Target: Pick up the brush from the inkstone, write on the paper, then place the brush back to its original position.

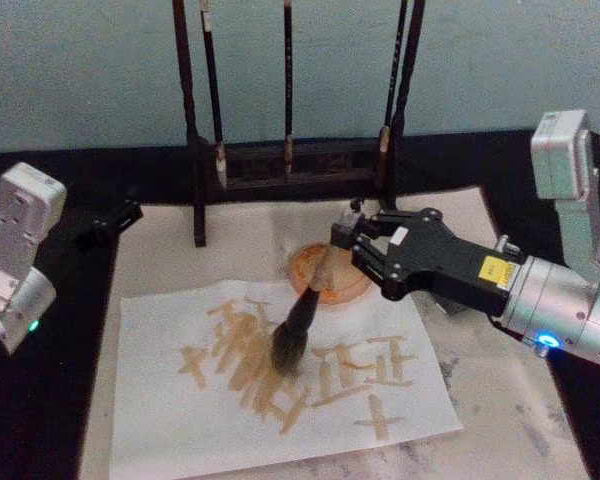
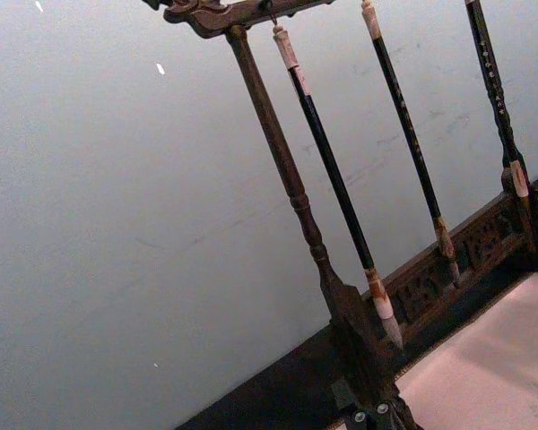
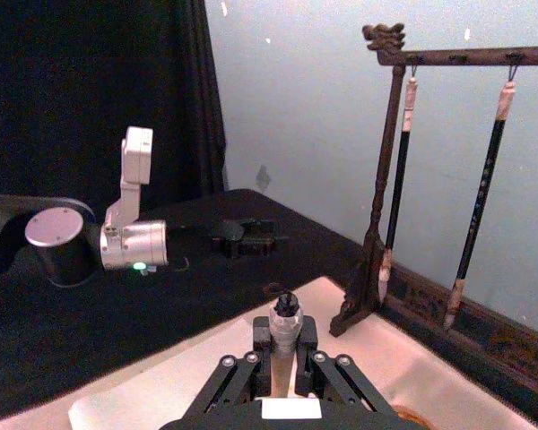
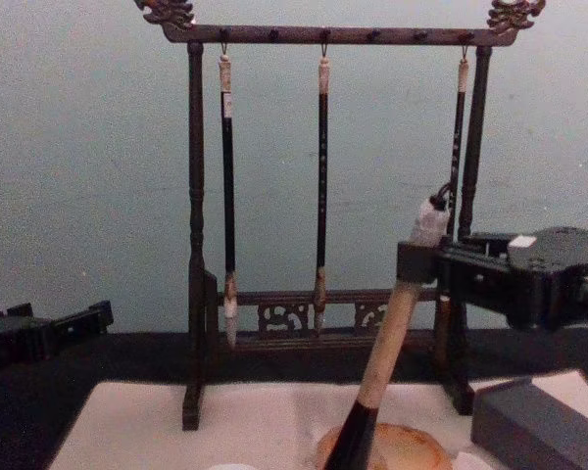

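The brush [image 1: 298, 318] leans steeply, its bushy bristles pressed onto the paper [image 1: 170, 405] among tan written strokes. My right gripper [image 1: 342, 240] is shut on the upper part of its pale handle [image 4: 390, 343], just below the white end cap [image 3: 286, 328]. The round orange inkstone [image 1: 332, 280] lies just behind the paper, under the gripper; its top also shows in the chest view [image 4: 404, 446]. My left gripper [image 1: 110, 221] is parked at the table's far left, well away from the paper, and shows in the chest view [image 4: 49, 333].
A dark wooden brush rack [image 1: 198, 150] with three thin hanging brushes [image 4: 322, 186] stands behind the inkstone, close to my right gripper. A pale felt mat [image 1: 500, 420] lies under the paper. A grey block [image 4: 539, 421] sits at the right. Black cloth covers the table's left side.
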Robot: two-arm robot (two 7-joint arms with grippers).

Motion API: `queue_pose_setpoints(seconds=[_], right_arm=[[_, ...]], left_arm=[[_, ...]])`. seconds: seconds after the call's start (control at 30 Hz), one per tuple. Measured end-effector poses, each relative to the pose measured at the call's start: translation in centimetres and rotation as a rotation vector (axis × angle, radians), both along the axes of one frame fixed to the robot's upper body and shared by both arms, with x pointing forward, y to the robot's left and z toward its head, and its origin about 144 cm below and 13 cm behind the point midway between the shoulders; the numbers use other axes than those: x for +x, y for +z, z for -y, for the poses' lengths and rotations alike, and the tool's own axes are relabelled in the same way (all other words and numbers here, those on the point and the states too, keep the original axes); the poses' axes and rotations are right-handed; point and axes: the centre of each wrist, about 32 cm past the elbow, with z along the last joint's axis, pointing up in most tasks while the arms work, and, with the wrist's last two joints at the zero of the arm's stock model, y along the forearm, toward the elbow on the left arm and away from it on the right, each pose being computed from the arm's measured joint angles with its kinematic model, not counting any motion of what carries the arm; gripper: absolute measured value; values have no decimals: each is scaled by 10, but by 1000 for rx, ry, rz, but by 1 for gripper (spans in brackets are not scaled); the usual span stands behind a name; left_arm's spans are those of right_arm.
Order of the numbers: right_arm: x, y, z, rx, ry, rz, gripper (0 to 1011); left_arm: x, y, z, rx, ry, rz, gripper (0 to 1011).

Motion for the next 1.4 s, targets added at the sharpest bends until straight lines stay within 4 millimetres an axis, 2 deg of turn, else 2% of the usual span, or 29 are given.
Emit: queue_pose_setpoints(seconds=[0.37, 1.0, 1.17, 1.4], right_arm=[[-1, -2, 6, -26, -16, 4, 170], [-11, -1, 38, -1, -73, 6, 170], [-12, 4, 41, 26, -62, 24, 170], [-9, 8, 35, 90, -18, 51, 170]], left_arm=[[0, 0, 0, 0, 0, 0, 1002], [0, 0, 0, 0, 0, 0, 1002], [0, 0, 0, 0, 0, 0, 1002], [0, 0, 0, 0, 0, 0, 1002]])
